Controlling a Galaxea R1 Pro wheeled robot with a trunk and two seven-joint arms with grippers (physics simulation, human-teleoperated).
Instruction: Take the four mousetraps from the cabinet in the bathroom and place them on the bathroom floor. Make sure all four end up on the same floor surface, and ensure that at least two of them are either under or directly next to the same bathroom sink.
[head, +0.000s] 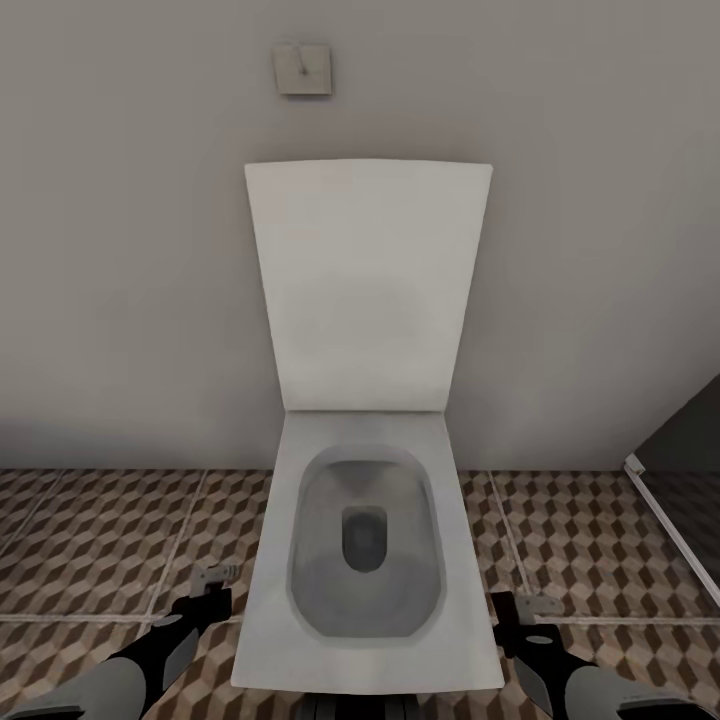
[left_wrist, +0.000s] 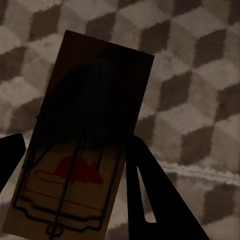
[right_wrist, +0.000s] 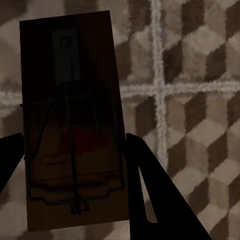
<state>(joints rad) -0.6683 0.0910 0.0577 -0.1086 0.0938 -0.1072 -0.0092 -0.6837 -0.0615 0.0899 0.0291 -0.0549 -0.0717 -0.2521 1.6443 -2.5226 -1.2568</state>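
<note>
Both grippers, left (left_wrist: 75, 165) and right (right_wrist: 75, 165), closed on a mousetrap (left_wrist: 85, 145) each, low beside toilet (head: 365, 560), lower frame; carry level toward a sink before release.

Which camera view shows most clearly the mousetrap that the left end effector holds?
The left wrist view: the mousetrap shows close between the end effector's fingers, wire parts and red print visible. The head view shows only a small piece at the left end effector. The right wrist view shows another mousetrap.

Grey, rounded forearm shells taper into glossy black wrists on both arms, ending in the left gripper (head: 213, 590) and right gripper (head: 527, 612) with flat black fingers (left_wrist: 155, 200)
</note>
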